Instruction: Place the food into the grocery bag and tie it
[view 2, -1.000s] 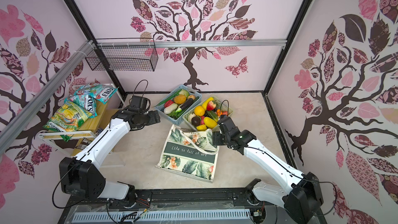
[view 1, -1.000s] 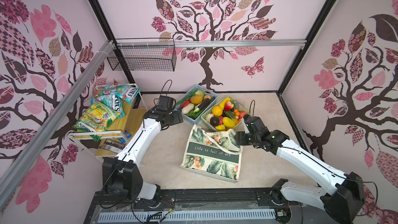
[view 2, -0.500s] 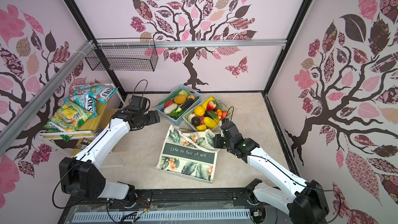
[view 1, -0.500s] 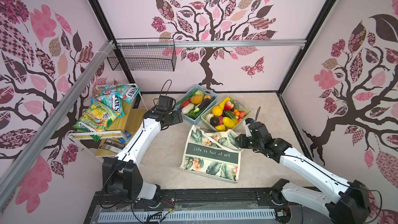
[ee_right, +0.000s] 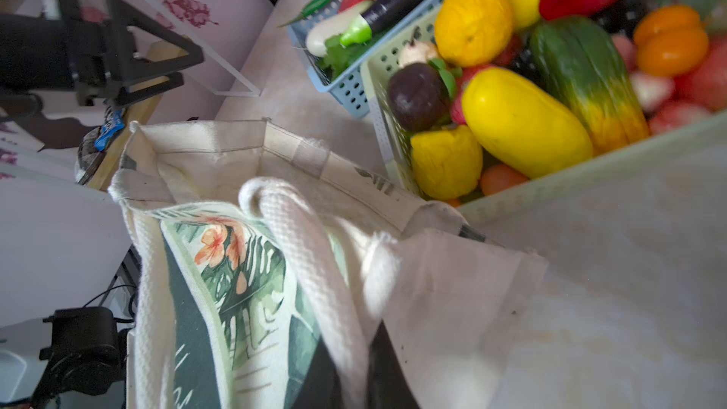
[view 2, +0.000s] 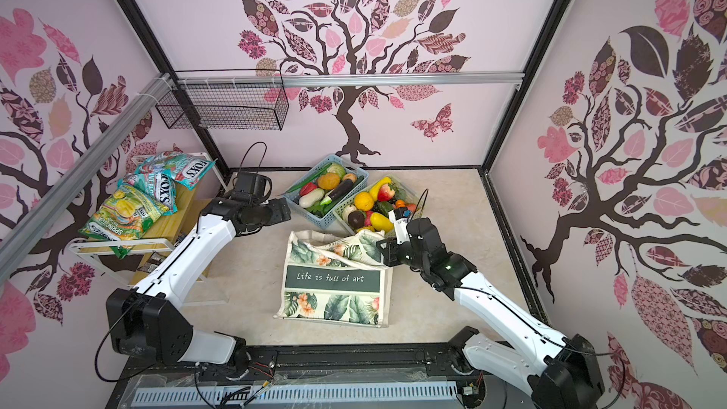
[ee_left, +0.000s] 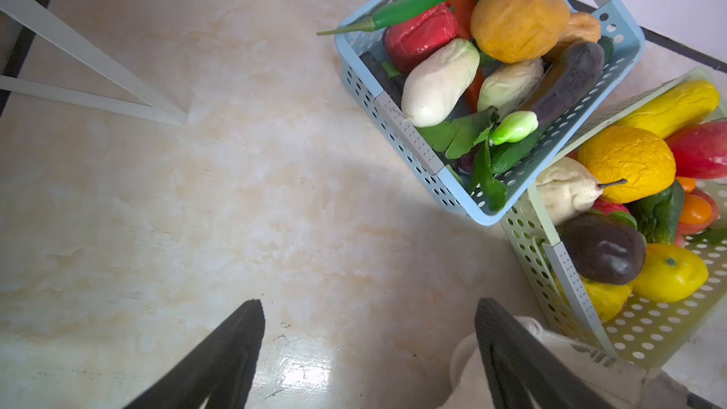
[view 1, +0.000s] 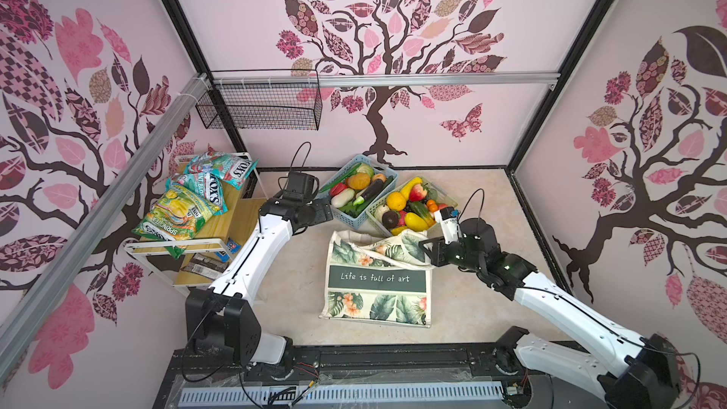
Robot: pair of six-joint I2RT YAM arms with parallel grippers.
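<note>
The grocery bag [view 1: 377, 277] [view 2: 334, 277] is partly raised off the floor by its strap, its mouth toward the two baskets. My right gripper [view 1: 427, 251] [view 2: 383, 253] [ee_right: 360, 383] is at the bag's top right corner, shut on a cream strap [ee_right: 307, 253] of the bag. The food fills both baskets: vegetables [view 1: 356, 190] [ee_left: 436, 84] in the blue one, fruit [view 1: 409, 206] [ee_right: 523, 123] in the pale green one. My left gripper [view 1: 322, 214] [view 2: 281, 210] [ee_left: 369, 308] hovers open and empty over bare floor beside the blue basket.
The blue basket [view 1: 350, 222] [ee_left: 409, 139] and the pale green basket [view 1: 448, 200] [ee_left: 531, 238] stand side by side just behind the bag. A wooden rack with snack packets [view 1: 189, 198] stands at the left. A black wire basket [view 1: 259, 112] hangs on the back rail.
My right gripper has closed on the bag's strap at the top right corner, and its arm has shifted slightly. The left arm has not moved.
</note>
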